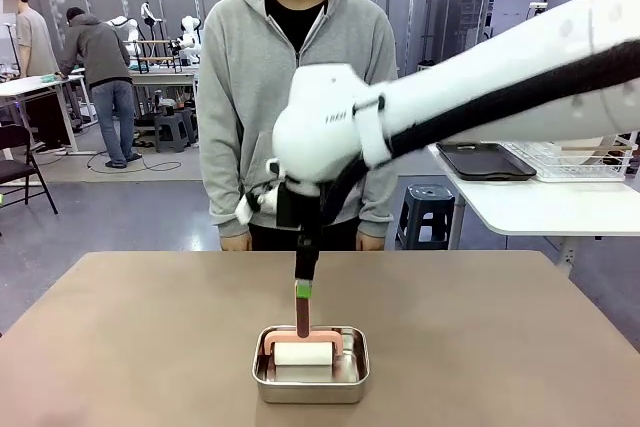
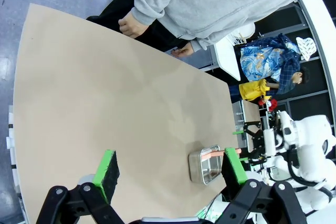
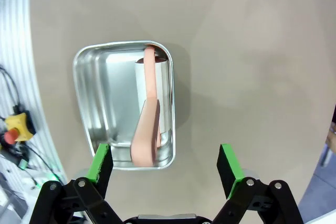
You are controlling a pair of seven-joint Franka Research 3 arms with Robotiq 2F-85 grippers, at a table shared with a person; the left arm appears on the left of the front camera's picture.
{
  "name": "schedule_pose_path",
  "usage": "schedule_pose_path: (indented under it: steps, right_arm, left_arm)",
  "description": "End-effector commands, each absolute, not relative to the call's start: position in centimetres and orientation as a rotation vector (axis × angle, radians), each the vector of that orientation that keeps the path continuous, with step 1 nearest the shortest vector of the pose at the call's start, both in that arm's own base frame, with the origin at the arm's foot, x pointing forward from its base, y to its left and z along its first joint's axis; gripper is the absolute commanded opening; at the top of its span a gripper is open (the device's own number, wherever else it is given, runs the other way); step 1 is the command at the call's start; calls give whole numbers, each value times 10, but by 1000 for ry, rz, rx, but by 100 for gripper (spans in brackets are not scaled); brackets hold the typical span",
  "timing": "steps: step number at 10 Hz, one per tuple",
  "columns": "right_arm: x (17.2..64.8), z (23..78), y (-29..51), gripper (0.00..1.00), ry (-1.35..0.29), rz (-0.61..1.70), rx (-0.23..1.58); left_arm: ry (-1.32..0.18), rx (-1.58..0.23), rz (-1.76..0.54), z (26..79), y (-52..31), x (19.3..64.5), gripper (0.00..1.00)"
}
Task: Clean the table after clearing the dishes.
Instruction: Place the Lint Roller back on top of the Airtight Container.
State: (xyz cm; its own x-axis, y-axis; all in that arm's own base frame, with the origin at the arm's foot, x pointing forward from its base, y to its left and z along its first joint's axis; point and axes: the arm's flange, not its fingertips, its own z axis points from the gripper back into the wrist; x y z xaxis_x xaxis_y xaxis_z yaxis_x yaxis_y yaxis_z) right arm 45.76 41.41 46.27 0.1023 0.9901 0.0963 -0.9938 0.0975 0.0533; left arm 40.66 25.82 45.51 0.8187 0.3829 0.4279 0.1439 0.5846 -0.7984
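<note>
The tan table (image 1: 150, 327) carries a small steel pan (image 1: 310, 367) near its front edge. In the pan lies a white roller (image 1: 302, 354) with a pink handle (image 3: 148, 129) that rises out of it. My right gripper (image 1: 303, 292) points straight down just above that handle. In the right wrist view this gripper (image 3: 164, 163) is open, and the handle's end sits between the fingers, nearer one pad, with nothing gripped. My left gripper (image 2: 170, 167) is open and holds nothing, high over the table (image 2: 105, 93), with the pan (image 2: 205, 164) beyond it. The dishes are in a rack on the side table.
A person in a grey hoodie (image 1: 295, 97) stands at the table's far edge, hands (image 1: 236, 241) down by it. A white side table (image 1: 540, 202) at the right holds a dark tray (image 1: 485, 160) and a wire rack (image 1: 580, 159).
</note>
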Motion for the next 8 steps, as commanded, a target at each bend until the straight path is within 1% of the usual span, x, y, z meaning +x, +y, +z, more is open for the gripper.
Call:
schedule_pose_path:
  steps: [1, 2, 3, 5, 7, 8]
  right_arm:
    - [467, 498, 388, 100, -30, 1269, 301]
    - [476, 502, 366, 100, -87, 1116, 440]
    - [489, 500, 337, 100, -100, 985, 573]
    - [495, 492, 275, 100, -83, 793, 880]
    - [500, 470, 186, 100, -122, 602, 1214]
    - [500, 460, 147, 100, -129, 542, 1346]
  left_arm:
    - [-619, -953, 144, 458, 260, 407, 100]
    - [-619, -953, 144, 458, 260, 407, 100]
    - [-619, -953, 144, 458, 260, 407, 100]
    - [-619, -953, 144, 458, 260, 407, 100]
    - [-619, -953, 144, 458, 260, 407, 100]
    - [-619, -953, 144, 458, 260, 407, 100]
